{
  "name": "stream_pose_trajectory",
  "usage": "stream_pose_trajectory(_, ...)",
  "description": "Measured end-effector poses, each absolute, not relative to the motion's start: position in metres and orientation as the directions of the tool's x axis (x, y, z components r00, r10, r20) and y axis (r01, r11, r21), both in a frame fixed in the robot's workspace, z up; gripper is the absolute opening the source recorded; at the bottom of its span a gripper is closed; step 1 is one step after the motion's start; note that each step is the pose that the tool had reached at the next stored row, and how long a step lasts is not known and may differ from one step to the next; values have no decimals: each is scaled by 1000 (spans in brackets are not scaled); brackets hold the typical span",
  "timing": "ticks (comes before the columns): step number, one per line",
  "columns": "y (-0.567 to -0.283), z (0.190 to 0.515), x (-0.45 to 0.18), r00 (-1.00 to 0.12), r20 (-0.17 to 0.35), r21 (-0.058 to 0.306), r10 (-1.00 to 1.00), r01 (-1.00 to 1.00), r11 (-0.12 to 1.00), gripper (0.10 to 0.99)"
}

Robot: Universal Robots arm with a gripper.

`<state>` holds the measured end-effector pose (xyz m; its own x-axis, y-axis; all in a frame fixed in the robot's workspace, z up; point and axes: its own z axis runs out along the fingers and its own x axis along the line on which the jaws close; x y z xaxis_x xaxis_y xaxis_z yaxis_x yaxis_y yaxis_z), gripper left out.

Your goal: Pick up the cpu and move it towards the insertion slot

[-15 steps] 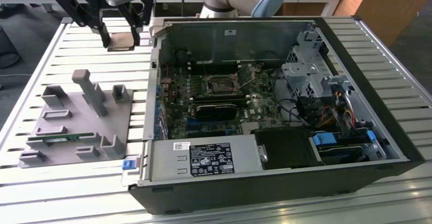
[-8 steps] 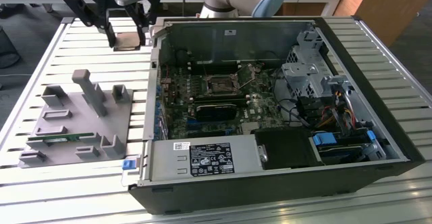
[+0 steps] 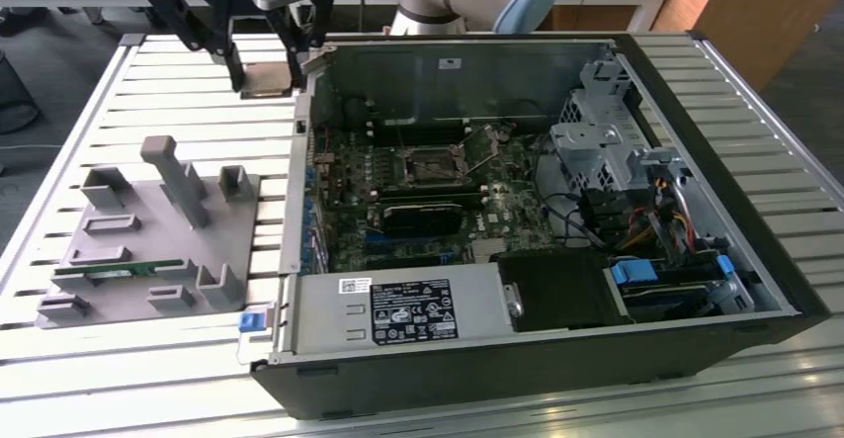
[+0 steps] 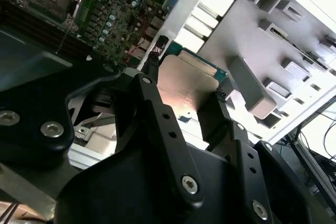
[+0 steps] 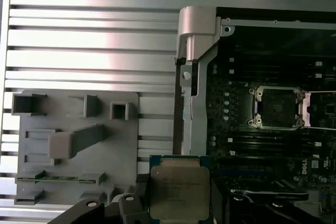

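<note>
Tool (image 3: 271,80) grips the cpu (image 5: 179,192) by its edges, flat and clear of the surface (image 3: 198,112), so its underside faces the slatted table beside the computer case (image 3: 528,359).

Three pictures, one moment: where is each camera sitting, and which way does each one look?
Exterior view: off the arm, raised, looking down at the open computer case; the gripper holds the cpu above the slatted table.
First wrist view: on the arm, looking down past the cpu at the insertion slot.
Second wrist view: on the arm, looking along the gripper's black fingers.
All three show the cpu and the grey fixture.
</note>
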<state>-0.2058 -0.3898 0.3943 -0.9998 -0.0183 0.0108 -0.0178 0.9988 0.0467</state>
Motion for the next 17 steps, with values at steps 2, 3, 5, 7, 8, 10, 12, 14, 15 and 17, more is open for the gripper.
stream_pose_trajectory(2,-390,394,-202,-1000,11,47,-18,-18,999,545)
stream_pose_trajectory(3,-389,394,-200,-1000,11,47,-18,-18,999,545)
stream_pose_trajectory(5,-389,394,-196,-1000,11,47,-18,-18,999,545)
stream_pose_trajectory(7,-389,394,-192,-1000,11,47,-18,-18,999,545)
stream_pose_trajectory(8,-389,394,-191,-1000,11,47,-18,-18,999,545)
stream_pose_trajectory(10,-388,394,-188,-1000,11,52,-19,-18,998,545)
stream_pose_trajectory(12,-388,394,-186,-1000,11,58,-19,-18,998,545)
stream_pose_trajectory(14,-387,394,-182,-1000,11,60,-19,-18,998,545)
stream_pose_trajectory(15,-386,394,-180,-1000,11,60,-19,-18,998,545)
stream_pose_trajectory(17,-385,394,-176,-1000,11,60,-19,-18,998,545)
